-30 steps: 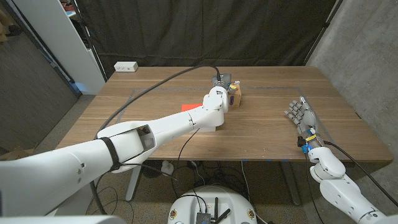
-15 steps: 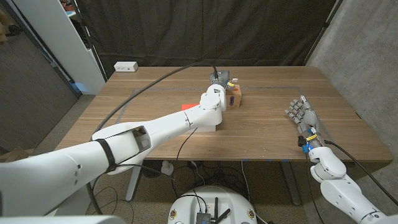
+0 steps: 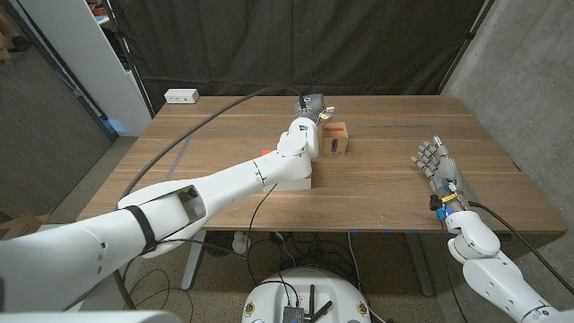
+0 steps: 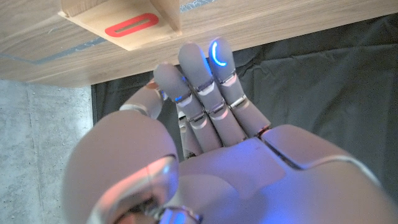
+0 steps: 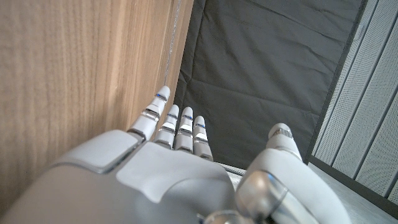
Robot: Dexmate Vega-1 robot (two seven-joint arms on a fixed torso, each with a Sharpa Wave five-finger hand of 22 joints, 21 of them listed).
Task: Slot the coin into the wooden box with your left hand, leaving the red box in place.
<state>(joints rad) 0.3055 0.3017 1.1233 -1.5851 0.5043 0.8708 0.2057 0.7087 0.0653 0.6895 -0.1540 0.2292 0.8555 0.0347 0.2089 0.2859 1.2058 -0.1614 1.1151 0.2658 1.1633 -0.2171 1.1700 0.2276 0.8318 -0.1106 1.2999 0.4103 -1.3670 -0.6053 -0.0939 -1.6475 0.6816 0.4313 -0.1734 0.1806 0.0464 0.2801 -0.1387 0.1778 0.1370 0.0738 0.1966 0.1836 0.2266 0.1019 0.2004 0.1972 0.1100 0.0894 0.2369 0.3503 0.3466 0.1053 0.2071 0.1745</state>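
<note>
A: Wooden box (image 3: pixel 336 141) mid-desk (image 3: pixel 395 193), head view. Left hand (image 3: pixel 312 105) has risen slightly, still behind and to the box's left.
B: Coin?
A: Can't see it. Red box (image 3: pixel 266 153) peeks beside the arm.
B: Left wrist?
A: Fingers (image 4: pixel 199 74) curled, together, gripping nothing; slot (image 4: pixel 131 27) close.
B: Right?
A: Right hand (image 3: pixel 437 167) unmoved, fingers (image 5: pixel 177 124) extended, empty.

Wooden table (image 3: pixel 386 193) as landmark. White power strip (image 3: pixel 181 96) at its far left corner. Black curtain (image 3: pixel 296 45) behind it. White cabinet (image 3: pixel 76 54) left of it. Grey wall (image 3: pixel 529 81) right.
</note>
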